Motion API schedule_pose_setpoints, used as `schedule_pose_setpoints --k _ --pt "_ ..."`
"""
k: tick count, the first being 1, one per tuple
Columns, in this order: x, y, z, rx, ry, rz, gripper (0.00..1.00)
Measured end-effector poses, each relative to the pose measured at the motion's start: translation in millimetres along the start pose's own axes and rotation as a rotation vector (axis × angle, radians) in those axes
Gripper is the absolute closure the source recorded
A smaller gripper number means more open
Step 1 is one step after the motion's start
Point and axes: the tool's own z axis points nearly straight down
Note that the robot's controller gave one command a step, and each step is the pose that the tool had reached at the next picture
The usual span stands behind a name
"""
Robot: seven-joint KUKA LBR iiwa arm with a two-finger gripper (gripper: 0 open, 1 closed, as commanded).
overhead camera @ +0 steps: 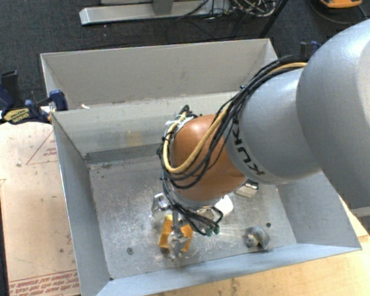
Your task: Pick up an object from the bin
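Observation:
My gripper (177, 243) is low over the bin floor near the front wall, left of the middle, mostly hidden under the arm's wrist. A small orange-yellow piece (165, 232) lies right against its left side; I cannot tell whether it is gripped. A shiny clear or silvery scrap (158, 203) sits just behind that, at the wrist's left edge. A white piece (224, 206) peeks out from under the wrist to the right.
A small grey round knob-like thing (255, 237) lies on the floor at the front right. Another pale scrap (246, 189) shows by the arm on the right. The arm and its cabled orange cover hide the bin's middle and right.

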Motion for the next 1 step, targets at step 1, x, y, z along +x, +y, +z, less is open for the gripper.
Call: schedule_pose_setpoints --k 1 --pt "16.9 -4.0 -141.5 0.004 0.014 -0.332 1.0"
